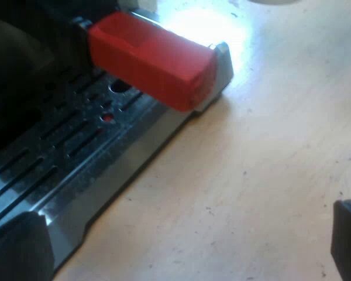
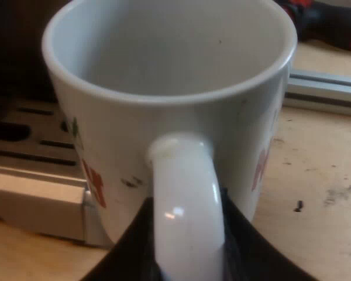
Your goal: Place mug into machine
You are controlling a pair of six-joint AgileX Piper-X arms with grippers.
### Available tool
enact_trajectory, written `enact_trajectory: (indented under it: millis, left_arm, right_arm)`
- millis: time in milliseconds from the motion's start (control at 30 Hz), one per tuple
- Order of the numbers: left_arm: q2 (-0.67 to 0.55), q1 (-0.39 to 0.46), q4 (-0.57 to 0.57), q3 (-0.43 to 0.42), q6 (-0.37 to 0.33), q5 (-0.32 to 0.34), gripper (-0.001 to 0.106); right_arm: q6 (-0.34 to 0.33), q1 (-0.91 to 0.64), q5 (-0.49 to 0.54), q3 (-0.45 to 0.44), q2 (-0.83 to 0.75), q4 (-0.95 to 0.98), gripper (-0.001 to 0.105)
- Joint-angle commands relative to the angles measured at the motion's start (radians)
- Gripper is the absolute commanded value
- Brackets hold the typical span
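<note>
Mug [image 2: 169,105], white and empty, is gripped by its handle in your right hand [image 2: 187,246], just beside the machine's drip tray [image 2: 29,193], with the bench [image 2: 322,193] alongside. Your left hand [image 1: 184,240] hangs open near the holder's red handle end [image 1: 152,61].

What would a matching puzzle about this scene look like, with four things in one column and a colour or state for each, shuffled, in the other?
Things:
1. mug
2. handle end
3. drip tray
4. left gripper

Descriptions:
A. open, holding nothing
B. white, empty inside, its handle clamped in the right gripper
C. red, sticking out over the drip tray
D. dark metal with slots

Pairs: 1-B, 2-C, 3-D, 4-A
</note>
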Motion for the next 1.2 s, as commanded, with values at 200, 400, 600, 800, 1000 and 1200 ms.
enact_trajectory:
  millis: [200,400,600,800,1000,1200]
  left_arm:
    - [-0.003,-0.004,-0.044,0.008,-0.010,-0.029,0.105]
    - [-0.003,-0.004,-0.076,0.021,-0.010,-0.068,0.105]
    - [-0.003,-0.004,-0.086,0.024,-0.010,-0.089,0.101]
    - [-0.003,-0.004,-0.092,0.024,-0.010,-0.113,0.092]
    - [-0.003,-0.004,-0.092,0.024,-0.010,-0.113,0.081]
    - [-0.003,-0.004,-0.092,0.024,-0.010,-0.113,0.081]
  right_arm:
    - [0.071,0.186,-0.011,-0.013,-0.058,0.018,0.000]
    - [0.072,0.329,-0.004,-0.013,-0.001,0.000,0.000]
    - [0.072,0.349,-0.003,-0.013,0.151,-0.220,0.000]
    - [0.072,0.349,-0.011,-0.013,0.340,-0.430,0.000]
    - [0.069,0.349,-0.011,-0.018,0.440,-0.551,0.000]
    - [0.021,0.349,-0.011,-0.101,0.608,-0.604,0.000]
